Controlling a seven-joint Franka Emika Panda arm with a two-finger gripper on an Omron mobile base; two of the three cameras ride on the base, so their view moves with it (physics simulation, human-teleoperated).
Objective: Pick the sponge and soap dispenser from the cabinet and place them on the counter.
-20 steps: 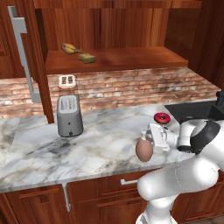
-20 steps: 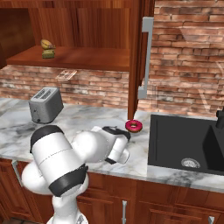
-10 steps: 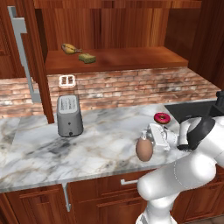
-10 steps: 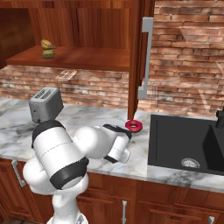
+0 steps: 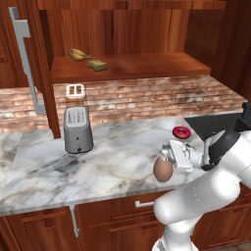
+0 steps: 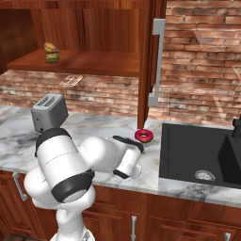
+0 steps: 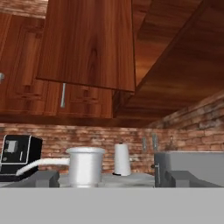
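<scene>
Little has shifted over the last second: only the arm's elbow swings slightly, while the soap dispenser stays upright on the marble table, near its front edge and short of the doughnut. The gripper sits right against the bottle; whether its jaws pinch it or have let go, I cannot tell. Up in the cabinet, the sponge lies beside the banana, so half the job seems left.

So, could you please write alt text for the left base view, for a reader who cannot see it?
A white robot arm holds its gripper beside a tan soap dispenser standing on the marble counter, near a red doughnut. Above, in the open wooden cabinet, a sponge and a banana lie on the shelf; a toaster stands at left.
</scene>
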